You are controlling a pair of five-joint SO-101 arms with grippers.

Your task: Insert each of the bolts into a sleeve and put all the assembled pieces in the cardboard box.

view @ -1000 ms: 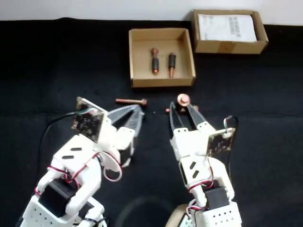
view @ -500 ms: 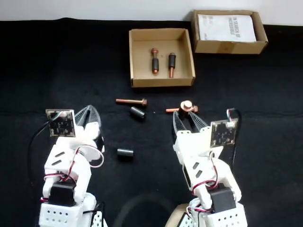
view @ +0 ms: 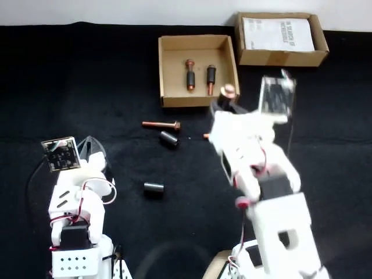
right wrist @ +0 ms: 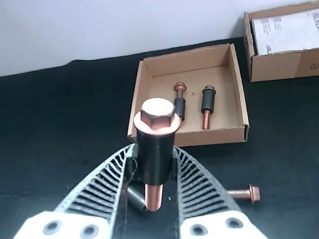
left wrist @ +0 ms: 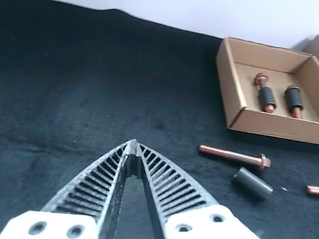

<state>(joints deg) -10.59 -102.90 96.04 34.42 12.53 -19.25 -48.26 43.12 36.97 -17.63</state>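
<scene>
- Right claw (right wrist: 152, 162) clamps sleeved bolt (right wrist: 155, 132) upright, just beside cardboard box (view: 199, 101), probably to drop it in with two finished pieces (view: 190, 74).
- Left claw (left wrist: 133, 149) closed, empty, back from loose bolt (view: 161, 124) and sleeves (view: 169, 139).

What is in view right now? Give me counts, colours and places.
Box: 1, brown, far centre.
Pieces: 2, copper and black, inside the box.
Second box: 1, brown, far right, holding a white sheet.
Bolts: 2, copper, loose on the cloth before the box.
Sleeves: 2, black, loose, centre.
Left end effector: shut, empty.
Right end effector: shut on a third piece, near the box.
</scene>
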